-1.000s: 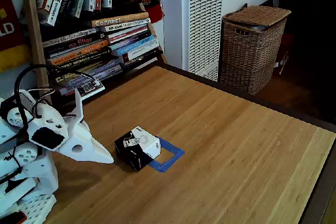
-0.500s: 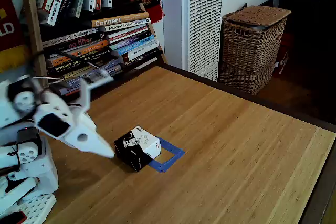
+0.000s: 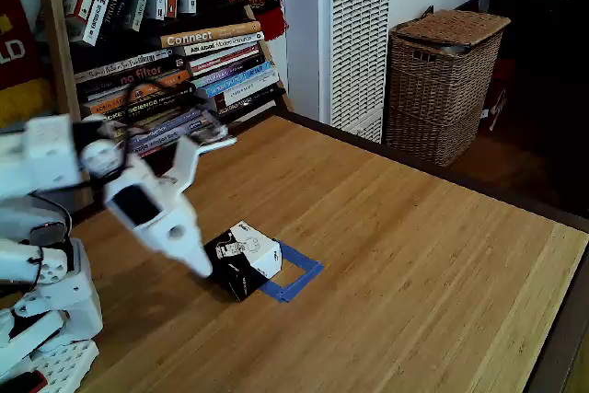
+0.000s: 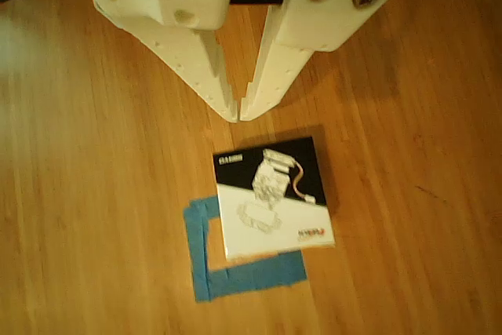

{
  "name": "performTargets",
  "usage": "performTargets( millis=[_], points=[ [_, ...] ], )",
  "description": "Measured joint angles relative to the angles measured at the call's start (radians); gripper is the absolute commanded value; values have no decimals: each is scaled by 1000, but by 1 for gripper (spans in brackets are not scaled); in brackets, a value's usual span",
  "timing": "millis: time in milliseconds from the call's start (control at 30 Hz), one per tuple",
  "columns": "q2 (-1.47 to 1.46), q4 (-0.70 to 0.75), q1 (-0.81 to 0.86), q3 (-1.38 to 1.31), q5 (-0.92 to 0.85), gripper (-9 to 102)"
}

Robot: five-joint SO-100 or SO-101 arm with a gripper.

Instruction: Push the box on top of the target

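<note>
The tool (image 4: pixel 238 115) has swung up and forward, its fingers closed together and empty, tip just behind the box (image 4: pixel 271 198). The box sits at frame centre, only partly over the target (image 4: pixel 205 268), unmoved; pushing seems imminent.

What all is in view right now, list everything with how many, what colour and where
box: one, black with white printed top, table's left middle, partly covering the tape
target: one, blue tape square, under and right of the box
table: one, light wood
books: many, mixed colours, stacked on the shelf behind
wicker basket: one, brown, on the floor at the back right
white louvred unit: one, behind the table
gripper: one, white, jaws closed, tips just short of the box's near edge
arm: one, white, at the left
</note>
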Motion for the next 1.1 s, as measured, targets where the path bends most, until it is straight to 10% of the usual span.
performTargets(
  millis=[400,1100],
  points=[
    [-362,-215,-92,-158,-11,0],
    [-187,-29,54,-147,-103,0]
  ],
)
